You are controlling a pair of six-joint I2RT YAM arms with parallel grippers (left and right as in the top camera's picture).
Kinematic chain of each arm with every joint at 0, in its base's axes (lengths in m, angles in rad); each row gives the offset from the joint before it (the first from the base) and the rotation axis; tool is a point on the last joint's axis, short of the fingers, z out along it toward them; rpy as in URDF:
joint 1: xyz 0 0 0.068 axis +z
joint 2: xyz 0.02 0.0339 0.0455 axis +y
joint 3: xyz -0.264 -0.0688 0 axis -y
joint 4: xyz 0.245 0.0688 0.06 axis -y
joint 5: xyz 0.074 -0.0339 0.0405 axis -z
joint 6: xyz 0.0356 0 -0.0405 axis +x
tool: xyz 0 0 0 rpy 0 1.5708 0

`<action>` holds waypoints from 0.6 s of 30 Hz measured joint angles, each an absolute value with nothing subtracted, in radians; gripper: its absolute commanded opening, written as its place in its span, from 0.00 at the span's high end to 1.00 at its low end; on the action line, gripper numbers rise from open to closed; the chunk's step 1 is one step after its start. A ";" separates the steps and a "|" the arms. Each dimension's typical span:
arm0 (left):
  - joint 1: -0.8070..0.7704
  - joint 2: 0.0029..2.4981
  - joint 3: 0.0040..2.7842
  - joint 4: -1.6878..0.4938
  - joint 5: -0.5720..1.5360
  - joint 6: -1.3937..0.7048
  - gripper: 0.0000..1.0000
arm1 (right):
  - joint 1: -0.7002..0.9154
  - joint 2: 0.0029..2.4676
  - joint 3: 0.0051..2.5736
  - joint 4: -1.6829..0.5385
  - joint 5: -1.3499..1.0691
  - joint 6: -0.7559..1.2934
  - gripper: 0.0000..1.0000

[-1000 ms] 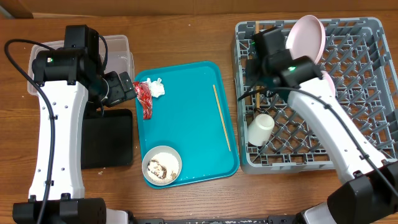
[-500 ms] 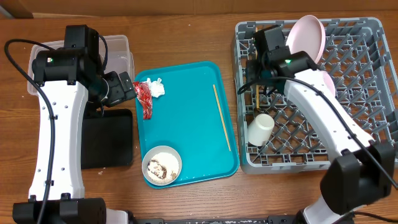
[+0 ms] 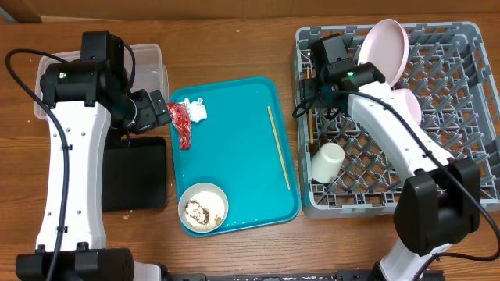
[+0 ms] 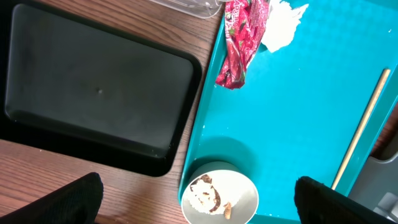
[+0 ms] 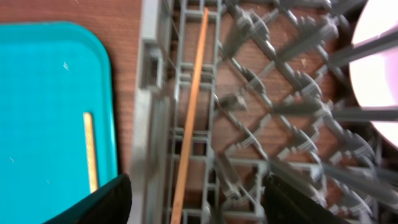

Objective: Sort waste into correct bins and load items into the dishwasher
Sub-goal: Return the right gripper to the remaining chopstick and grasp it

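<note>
Right fingers [image 5: 115, 202] spread wide, empty, over left edge of rack [image 3: 461, 94] | chopstick [image 5: 191, 118] flat in rack below | second chopstick [image 3: 279, 147] on tray [image 3: 234, 156] | left fingers [image 4: 74, 202] wide, empty, near wrapper [image 4: 239, 43] | risk: losing racked stick through lattice gaps; skidding tray stick when pinching it flat.

Both arms are the same build: left arm [image 3: 74, 156] and right arm [image 3: 394, 133] have white rounded link shells with black joint housings, and each has a small green LED [image 3: 62, 76] lit on the black block near the wrist. A loose black cable [image 3: 48, 117] runs along each arm. The left gripper [image 3: 158, 111] and right gripper [image 3: 308, 87] are all black; the fingers [image 4: 71, 199] show as dark blurred wedges in the wrist views.
</note>
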State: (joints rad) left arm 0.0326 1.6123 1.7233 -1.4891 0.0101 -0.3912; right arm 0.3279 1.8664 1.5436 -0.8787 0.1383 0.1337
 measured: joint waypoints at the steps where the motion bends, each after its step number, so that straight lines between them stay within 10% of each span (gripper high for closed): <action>1: 0.033 1.612 1.723 -1.489 0.010 -0.391 0.00 | 0.330 1.866 1.559 -0.902 0.139 0.133 0.28; 18: 0.033 1.612 1.723 -1.489 0.010 -0.391 0.00 | 0.553 1.777 1.583 -0.966 0.007 0.130 0.38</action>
